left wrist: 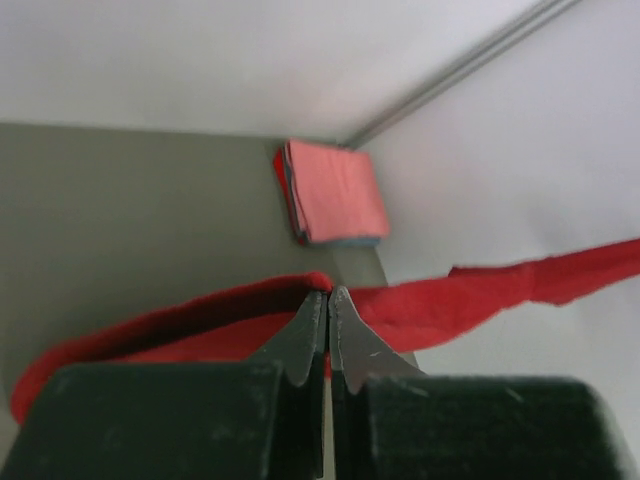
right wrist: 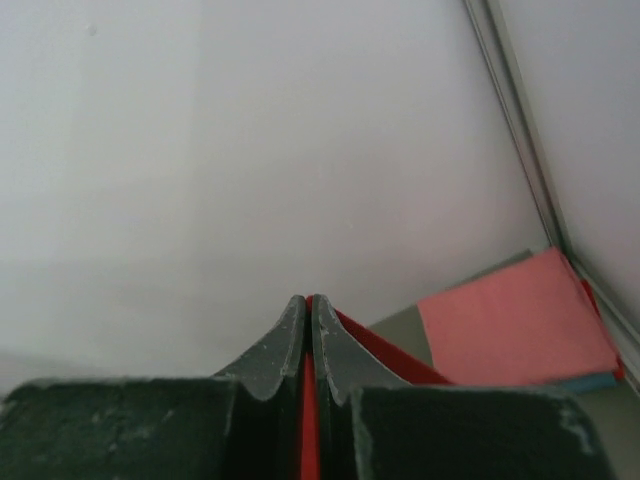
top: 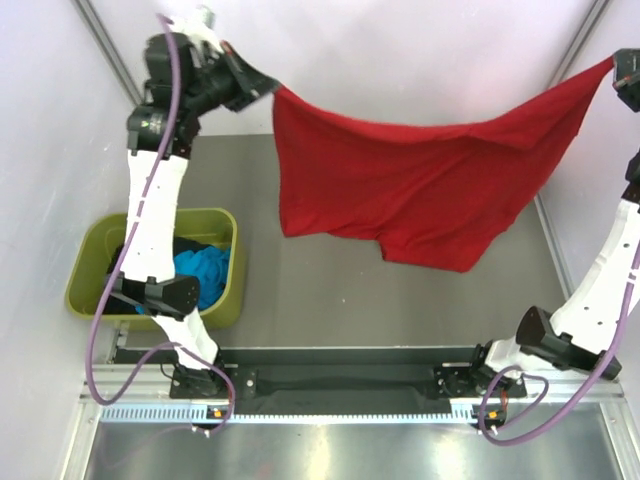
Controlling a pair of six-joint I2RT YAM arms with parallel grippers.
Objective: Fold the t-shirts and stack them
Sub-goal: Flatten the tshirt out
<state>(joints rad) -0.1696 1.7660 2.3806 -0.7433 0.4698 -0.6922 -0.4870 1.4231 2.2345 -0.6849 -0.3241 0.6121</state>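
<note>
The right hand (top: 616,70) is being cut off at the upper right edge; it and the left hand (top: 270,88) are clamping tight on the red shirt (top: 420,190) sagging between them.

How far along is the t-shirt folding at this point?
Done: a folded stack topped by a salmon-pink t-shirt sits in a table corner. In hand: the red t-shirt hangs spread in the air, unfolded, pinched by the left gripper and right gripper. Left: fold and stack it, then the turquoise t-shirt lying in the olive-green tub.
</note>
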